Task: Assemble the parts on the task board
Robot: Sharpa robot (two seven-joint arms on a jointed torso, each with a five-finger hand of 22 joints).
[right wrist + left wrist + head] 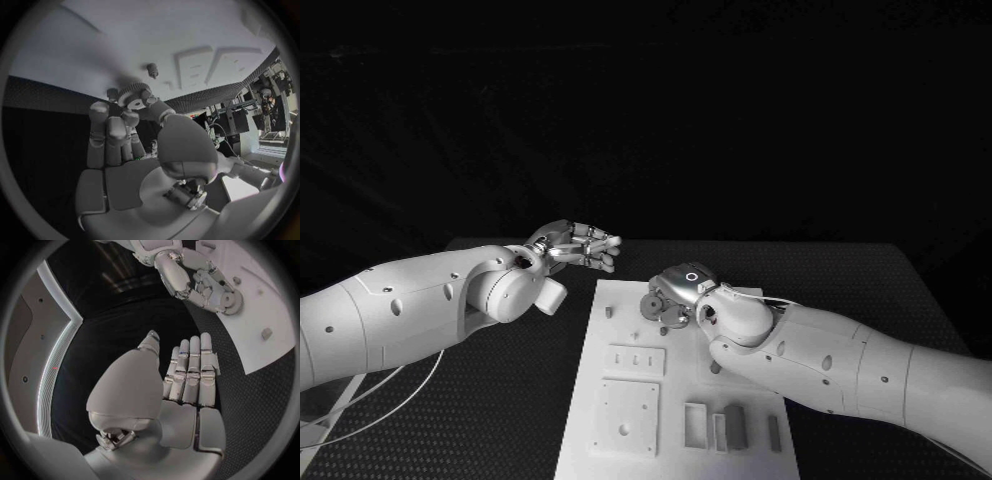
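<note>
The white task board (678, 455) lies in the middle of the black table. My right hand (678, 298) hovers over the board's far end and grips a small round toothed gear (652, 304) in its fingertips. In the right wrist view the gear (134, 95) sits between the curled fingers (111, 125), close to a small upright peg (152, 70) on the board (94, 35). My left hand (577, 246) hangs off the board's far left corner, fingers stretched out, holding nothing. The left wrist view shows that flat palm (187, 380), and beyond it the right hand (197, 282) with the gear (229, 302).
Nearer me on the board lie a square plate (629, 415), a smaller slotted plate (635, 360) and several upright blocks (733, 427). A small peg (610, 311) stands near the board's left edge. Black mat (488, 420) surrounds the board.
</note>
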